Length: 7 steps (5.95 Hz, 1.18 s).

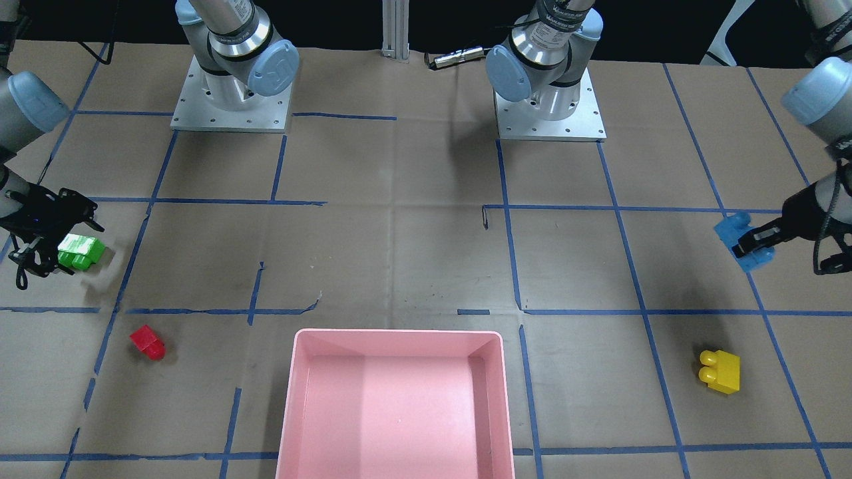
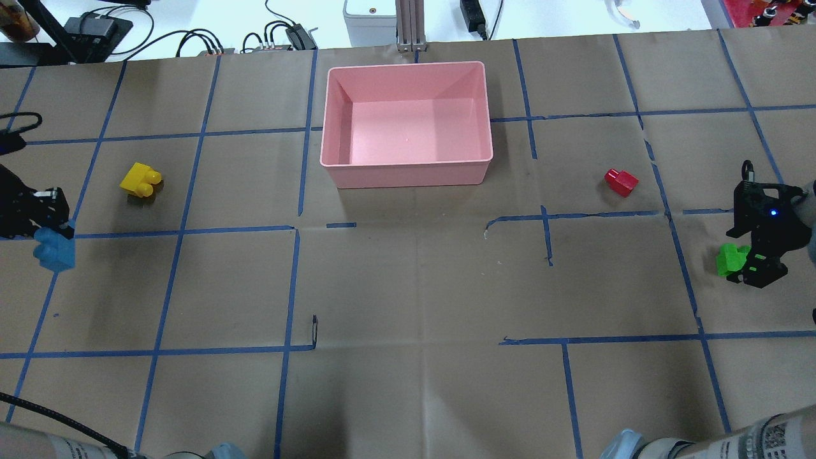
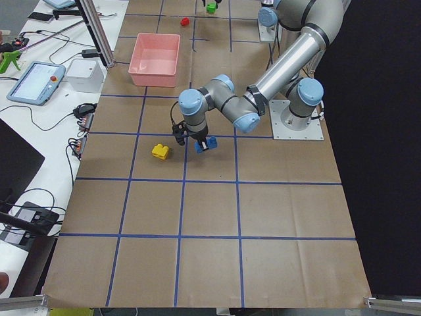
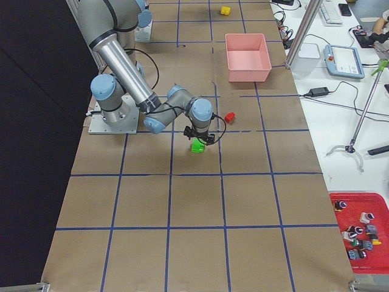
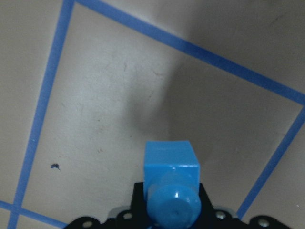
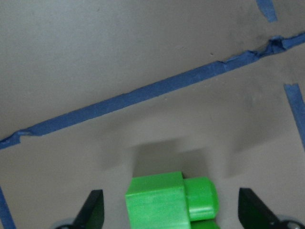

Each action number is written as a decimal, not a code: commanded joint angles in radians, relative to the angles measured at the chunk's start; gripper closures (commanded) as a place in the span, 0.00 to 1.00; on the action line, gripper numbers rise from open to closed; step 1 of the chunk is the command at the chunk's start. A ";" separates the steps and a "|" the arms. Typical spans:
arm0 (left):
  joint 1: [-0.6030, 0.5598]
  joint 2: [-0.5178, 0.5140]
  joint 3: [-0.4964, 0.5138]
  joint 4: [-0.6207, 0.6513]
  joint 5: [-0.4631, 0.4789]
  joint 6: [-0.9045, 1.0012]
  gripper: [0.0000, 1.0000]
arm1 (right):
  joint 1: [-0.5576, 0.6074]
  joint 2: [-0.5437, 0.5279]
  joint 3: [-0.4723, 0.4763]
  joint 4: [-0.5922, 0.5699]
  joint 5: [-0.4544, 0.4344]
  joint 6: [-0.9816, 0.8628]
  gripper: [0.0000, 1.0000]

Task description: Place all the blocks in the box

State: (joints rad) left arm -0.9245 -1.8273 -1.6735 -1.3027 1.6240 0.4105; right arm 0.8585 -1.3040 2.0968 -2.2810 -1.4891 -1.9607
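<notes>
My left gripper [image 1: 752,243] is shut on the light-blue block [image 1: 740,234] and holds it well above the table at the robot's far left. In the left wrist view the block [image 5: 171,167] sticks out past the jaws. My right gripper [image 1: 65,255] is open at the robot's far right. The green block [image 6: 169,200] sits between its spread fingers [image 6: 93,210], with a gap on each side. The red block [image 1: 147,342] and the yellow block [image 1: 720,371] lie loose on the paper. The pink box [image 1: 399,332] is empty at the middle of the far side.
The two arm bases [image 1: 231,100] [image 1: 549,100] stand on the robot's side of the table. A metal post [image 2: 411,25] and cables lie just beyond the box [image 2: 408,64]. Blue tape lines grid the brown paper.
</notes>
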 commanded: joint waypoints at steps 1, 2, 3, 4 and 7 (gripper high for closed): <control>-0.142 0.006 0.161 -0.063 0.002 0.109 0.98 | -0.010 0.000 0.000 -0.003 0.097 -0.103 0.01; -0.225 -0.001 0.199 -0.063 -0.003 0.111 1.00 | -0.018 -0.004 -0.001 0.000 0.115 -0.110 0.01; -0.332 -0.018 0.243 -0.063 -0.013 0.102 1.00 | -0.019 -0.003 -0.001 -0.002 0.115 -0.110 0.01; -0.409 -0.048 0.259 -0.061 -0.062 0.082 1.00 | -0.022 0.009 -0.001 -0.003 0.099 -0.110 0.00; -0.672 -0.200 0.393 -0.046 -0.164 -0.352 1.00 | -0.056 0.026 -0.007 -0.003 0.081 -0.124 0.00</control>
State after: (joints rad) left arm -1.5059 -1.9618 -1.3520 -1.3519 1.4613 0.1976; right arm 0.8130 -1.2788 2.0917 -2.2841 -1.4037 -2.0762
